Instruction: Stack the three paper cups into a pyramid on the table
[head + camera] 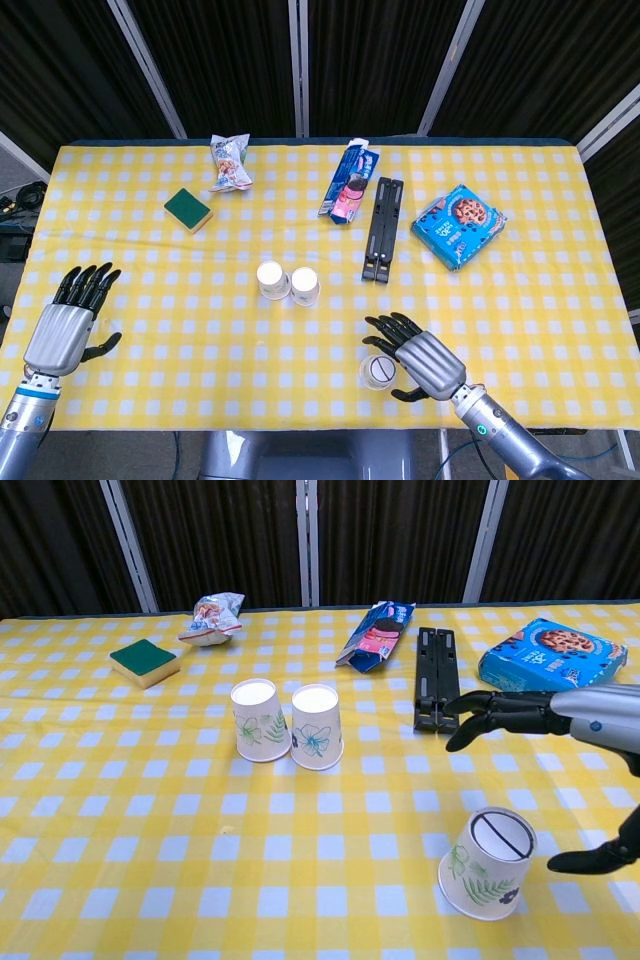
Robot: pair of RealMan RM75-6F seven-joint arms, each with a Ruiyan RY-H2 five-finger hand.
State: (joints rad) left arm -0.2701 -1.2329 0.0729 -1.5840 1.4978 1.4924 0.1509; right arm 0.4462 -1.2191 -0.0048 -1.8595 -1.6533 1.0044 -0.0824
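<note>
**Right hand spread beside the lone paper cup; two cups paired at bench centre**

The bench (560, 300) carries a yellow-and-white checked cloth across its full surface.

The cookie box (458, 226), blue with a biscuit picture, lies flat toward the far right. The black folding stand (381, 230) lies just left of the box, folded flat, its long axis running away from the robot. The blue snack packet (347, 180) lies just left of the stand's far end, tilted. The green sponge (188, 210) lies at far left, and the crumpled snack bag (229, 163) lies beyond it, near the back edge.

The right hand (418, 357) hovers at the near edge, fingers apart and holding nothing. In the chest view its fingers (490, 714) reach out above the single cup and the thumb (590, 859) sits low on the cup's right; no contact is visible.

The left hand (68, 326) is at the near left of the bench, fingers apart, empty, well apart from all items.

The single cup (485, 862) stands upside down near the front edge, tilted slightly, just beside the right hand.

The cup pair (287, 723) stands upside down at bench centre, the two cups touching side by side, well apart from the single cup.
</note>
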